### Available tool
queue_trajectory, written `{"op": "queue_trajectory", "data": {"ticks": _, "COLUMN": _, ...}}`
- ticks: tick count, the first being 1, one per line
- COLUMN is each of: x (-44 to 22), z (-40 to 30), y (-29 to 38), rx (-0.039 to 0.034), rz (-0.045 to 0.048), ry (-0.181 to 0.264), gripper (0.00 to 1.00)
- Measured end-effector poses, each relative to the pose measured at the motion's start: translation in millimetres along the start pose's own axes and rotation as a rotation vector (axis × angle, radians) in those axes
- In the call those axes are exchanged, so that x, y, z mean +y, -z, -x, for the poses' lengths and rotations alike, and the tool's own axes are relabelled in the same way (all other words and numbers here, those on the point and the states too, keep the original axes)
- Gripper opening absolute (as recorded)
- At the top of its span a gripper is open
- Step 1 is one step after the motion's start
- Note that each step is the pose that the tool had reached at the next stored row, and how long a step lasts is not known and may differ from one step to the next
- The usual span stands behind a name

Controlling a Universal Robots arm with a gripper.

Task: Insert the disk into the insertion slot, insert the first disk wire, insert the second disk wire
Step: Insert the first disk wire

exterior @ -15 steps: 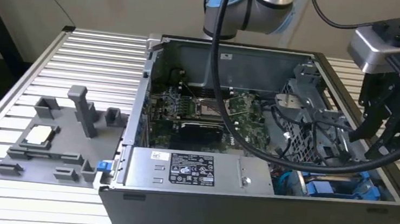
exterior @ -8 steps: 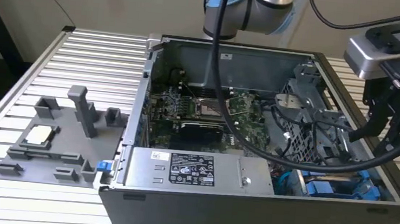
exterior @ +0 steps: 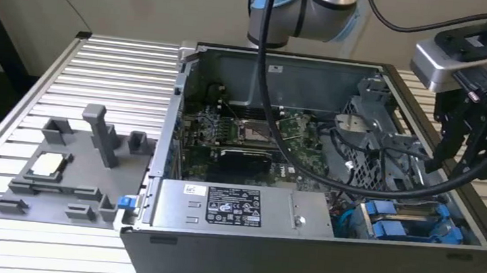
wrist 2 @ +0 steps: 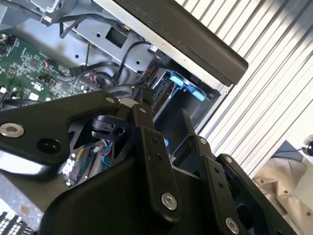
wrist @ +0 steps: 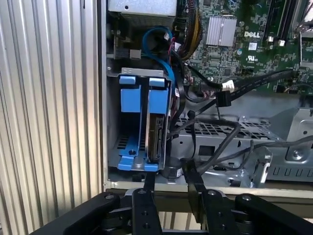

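Though close, disk (wrist: 155,139) beyond end effector (wrist: 168,175)

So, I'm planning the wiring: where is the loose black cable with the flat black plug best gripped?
Likely the rigid flat plug, pinched across its broad faces, coming through the open side of the dark grey case; the thin cable behind it looks limp.

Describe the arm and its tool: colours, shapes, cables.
The arm is silver-grey tubing with pale blue joint caps. Thick black cables hang from it. The tool is matt black: two narrow fingers on flat linkage bars pinned with silver screws. A silver-grey box sits by the wrist.
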State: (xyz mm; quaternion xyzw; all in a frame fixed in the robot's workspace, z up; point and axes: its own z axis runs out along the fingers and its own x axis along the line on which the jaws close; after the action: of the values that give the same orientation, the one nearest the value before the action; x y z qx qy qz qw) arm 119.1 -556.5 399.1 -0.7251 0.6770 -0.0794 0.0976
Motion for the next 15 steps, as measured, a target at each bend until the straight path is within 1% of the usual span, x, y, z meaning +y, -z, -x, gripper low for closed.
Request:
{"op": "queue_trajectory", "data": {"ticks": 2, "x": 2.2, "z": 1.8, "y": -0.5, "rx": 0.0, "rz": -0.009, "ry": 0.003, "gripper": 0.41}}
{"op": "queue_trajectory", "data": {"ticks": 5, "x": 7.2, "z": 4.4, "y": -2.4, "rx": 0.001, "rz": -0.0289, "ry": 0.005, "gripper": 0.41}}
{"op": "queue_trajectory", "data": {"ticks": 8, "x": 12.7, "z": 7.4, "y": -4.6, "rx": 0.0029, "rz": -0.044, "ry": 0.007, "gripper": 0.41}}
{"op": "queue_trajectory", "data": {"ticks": 11, "x": 16.2, "z": 10.9, "y": -6.6, "rx": 0.0058, "rz": -0.0529, "ry": 0.008, "gripper": 0.41}}
{"op": "queue_trajectory", "data": {"ticks": 13, "x": 17.1, "z": 12.2, "y": -8.1, "rx": 0.0076, "rz": -0.0593, "ry": 0.009, "gripper": 0.41}}
{"op": "queue_trajectory", "data": {"ticks": 14, "x": 17.4, "z": 12.7, "y": -8.8, "rx": 0.0087, "rz": -0.0618, "ry": 0.009, "gripper": 0.41}}
{"op": "queue_trajectory", "data": {"ticks": 15, "x": 17.4, "z": 13.0, "y": -9.1, "rx": 0.0099, "rz": -0.062, "ry": 0.009, "gripper": 0.41}}
